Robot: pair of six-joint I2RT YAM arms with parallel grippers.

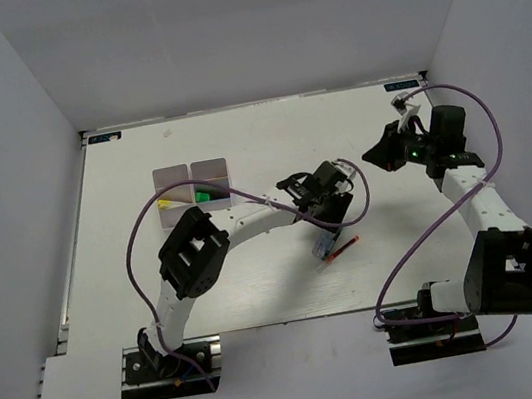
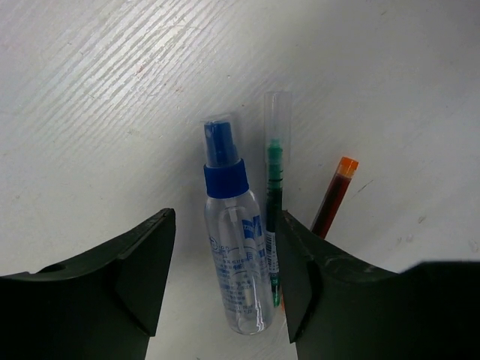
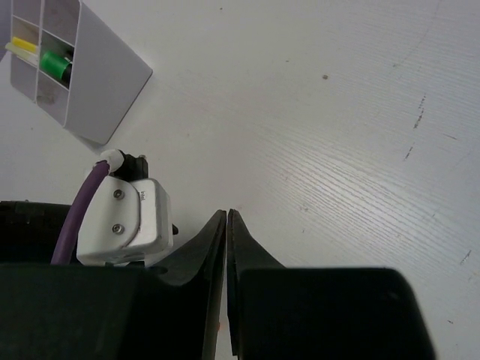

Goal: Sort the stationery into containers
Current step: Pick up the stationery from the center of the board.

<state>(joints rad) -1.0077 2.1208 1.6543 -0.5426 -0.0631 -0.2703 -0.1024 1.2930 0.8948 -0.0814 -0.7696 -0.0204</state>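
Observation:
A clear tube (image 2: 236, 255) with a blue cap lies flat on the table between the fingers of my left gripper (image 2: 225, 225), which stands open. The left finger is apart from the tube. A green pen (image 2: 274, 172) with a clear cap lies against the tube, next to the right finger. A red pen (image 2: 336, 191) with an orange end lies just outside that finger. From above, my left gripper (image 1: 323, 229) hangs over the tube (image 1: 322, 246) and the red pen (image 1: 346, 245). My right gripper (image 3: 226, 213) is shut and holds nothing. The white tray (image 1: 191, 171) holds a yellow and a green item.
The tray (image 3: 105, 82) sits far left of my right gripper (image 1: 370, 156), which hovers at the table's right side. The left arm's white wrist housing (image 3: 127, 217) and purple cable lie close beside the right fingers. Grey walls close in the table.

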